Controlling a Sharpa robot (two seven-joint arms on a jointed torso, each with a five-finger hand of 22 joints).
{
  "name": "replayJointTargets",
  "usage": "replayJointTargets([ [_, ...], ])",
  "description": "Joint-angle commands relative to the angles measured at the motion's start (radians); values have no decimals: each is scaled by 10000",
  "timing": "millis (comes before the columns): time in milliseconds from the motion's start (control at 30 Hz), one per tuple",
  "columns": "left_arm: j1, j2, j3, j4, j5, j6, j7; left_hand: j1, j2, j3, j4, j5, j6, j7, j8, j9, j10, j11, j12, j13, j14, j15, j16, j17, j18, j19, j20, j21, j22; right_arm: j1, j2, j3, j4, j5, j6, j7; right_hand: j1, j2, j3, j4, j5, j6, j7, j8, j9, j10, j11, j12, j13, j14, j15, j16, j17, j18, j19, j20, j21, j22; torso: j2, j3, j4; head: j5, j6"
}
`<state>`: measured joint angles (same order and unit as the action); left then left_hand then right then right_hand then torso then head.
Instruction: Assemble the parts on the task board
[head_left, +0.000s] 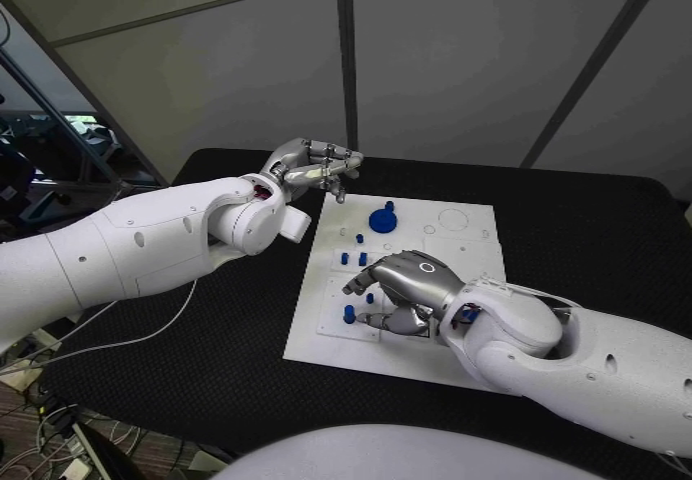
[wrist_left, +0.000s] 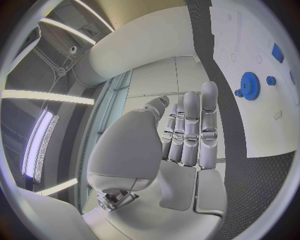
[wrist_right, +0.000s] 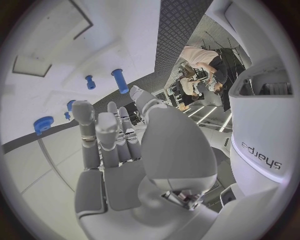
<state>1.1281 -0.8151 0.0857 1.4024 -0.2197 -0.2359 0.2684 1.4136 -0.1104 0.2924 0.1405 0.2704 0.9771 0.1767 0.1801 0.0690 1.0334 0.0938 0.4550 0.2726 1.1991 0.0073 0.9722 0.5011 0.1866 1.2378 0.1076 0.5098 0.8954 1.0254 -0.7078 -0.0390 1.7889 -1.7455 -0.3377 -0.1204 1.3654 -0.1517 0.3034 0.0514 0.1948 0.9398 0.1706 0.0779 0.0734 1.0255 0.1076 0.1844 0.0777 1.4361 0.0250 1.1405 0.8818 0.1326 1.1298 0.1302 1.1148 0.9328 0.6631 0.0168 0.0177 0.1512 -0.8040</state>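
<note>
Several parts: small blue pegs (head_left: 346, 258) stand mid-board on the task board (head_left: 462, 280); a blue gear (head_left: 384, 220) sits toward its far end.
Right hand (head_left: 408, 290): well above the board's near pegs, fingers curled, holding nothing.
Left hand (head_left: 310, 165): off the board's far-left corner above the counter (head_left: 577, 220), fingers straight and pressed together, holding nothing.
Technique: probably keep the peg upright and seat it gently.

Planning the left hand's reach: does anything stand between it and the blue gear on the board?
Nothing visible does. The left hand hovers off the task board's far left corner, and only bare board lies between it and the blue gear.
</note>
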Motion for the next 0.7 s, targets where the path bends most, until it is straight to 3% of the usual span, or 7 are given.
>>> replayJointTargets([
  [33, 14, -25, -36, 6, 24, 114, 6, 50, -10, -50, 12, -2, -50, 0, 51, -1, -60, 14, 47, 13, -13, 80, -39, -19, -51, -52, 33, -69, -13, 95, -717, 251, 459, 1559, -979, 187, -179, 130, -98, 152, -26, 468, 7, 187, 74, 1004, -118, 572, 177, 99, -107, 142, 215, 47, 297, -47, 220, 291, -60, -23, -27, -249, 130],
  [133, 14, -48, -77, -11, 24, 109, 2, 50, -10, -50, 12, -2, -50, 0, 51, -1, -60, 14, 47, 13, -13, 80, -39, -19, -51, -52, 33, -69, -13, 286, -1555, 442, 851, 2975, -1048, -186, -357, 60, -342, 295, -183, 1142, -365, 515, 200, 2766, -601, 1599, 729, 521, -463, 1111, 1609, -203, 1249, -299, 1162, 1513, -104, -21, -62, -389, 185],
  [267, 13, -94, -131, -31, 24, 95, 4, 46, -11, -54, 16, -2, -52, 0, 54, -1, -62, 15, 51, 14, -14, 82, -39, -20, -52, -52, 33, -71, -13, 473, -2600, 554, 1267, 4120, -813, -1003, -792, -248, -1134, 579, 367, 1385, -706, 654, 325, 3125, -846, 3049, 2187, 800, -862, 2040, 2884, -443, 1999, -676, 1978, 2541, -171, -12, -161, -650, 286],
  [300, 13, -104, -141, -35, 24, 89, 5, 46, -11, -54, 16, -2, -52, 0, 54, -1, -62, 15, 51, 14, -14, 82, -39, -20, -52, -52, 33, -71, -13, 499, -2842, 568, 1343, 4232, -719, -1254, -1030, -163, -1443, 795, 406, 1407, -739, 724, 396, 3271, -883, 4310, 3542, 830, -699, 2325, 3340, -490, 2117, -712, 2143, 2778, -184, -12, -181, -750, 302],
  [400, 12, -131, -163, -34, 24, 78, 9, 46, -11, -54, 16, -2, -52, 0, 54, -1, -62, 15, 51, 14, -14, 82, -39, -20, -52, -52, 33, -71, -13, 542, -3412, 590, 1478, 4285, -481, -1870, -1283, -118, -2202, 1185, 980, 1387, -734, 990, 623, 3365, -939, 7481, 7201, 939, -777, 2913, 4281, -577, 2303, -697, 2415, 3161, -218, -14, -241, -1137, 368],
  [500, 8, -165, -175, -18, 24, 71, 18, 46, -11, -54, 16, -2, -52, 0, 54, -1, -62, 15, 51, 14, -14, 82, -39, -20, -52, -52, 33, -71, -13, 552, -3878, 592, 1538, 4178, -331, -2379, -1106, 133, -3005, 1533, 1036, 1234, -776, 1386, 990, 3326, -895, 9478, 9592, 1011, -784, 3324, 4962, -605, 2384, -698, 2559, 3363, -227, -6, -288, -1380, 406],
  [700, -12, -254, -192, -10, 24, 53, 28, 46, -11, -54, 16, -2, -52, 0, 54, -1, -62, 15, 51, 14, -14, 82, -39, -20, -52, -52, 33, -71, -13, 441, -4482, 561, 1643, 3774, -192, -3202, -930, 168, -3746, 1885, 1082, 1016, -741, 1691, 1295, 3487, -905, 10328, 10729, 1056, -745, 3525, 5329, -625, 2449, -678, 2636, 3484, -252, 45, -400, -1498, 373],
])
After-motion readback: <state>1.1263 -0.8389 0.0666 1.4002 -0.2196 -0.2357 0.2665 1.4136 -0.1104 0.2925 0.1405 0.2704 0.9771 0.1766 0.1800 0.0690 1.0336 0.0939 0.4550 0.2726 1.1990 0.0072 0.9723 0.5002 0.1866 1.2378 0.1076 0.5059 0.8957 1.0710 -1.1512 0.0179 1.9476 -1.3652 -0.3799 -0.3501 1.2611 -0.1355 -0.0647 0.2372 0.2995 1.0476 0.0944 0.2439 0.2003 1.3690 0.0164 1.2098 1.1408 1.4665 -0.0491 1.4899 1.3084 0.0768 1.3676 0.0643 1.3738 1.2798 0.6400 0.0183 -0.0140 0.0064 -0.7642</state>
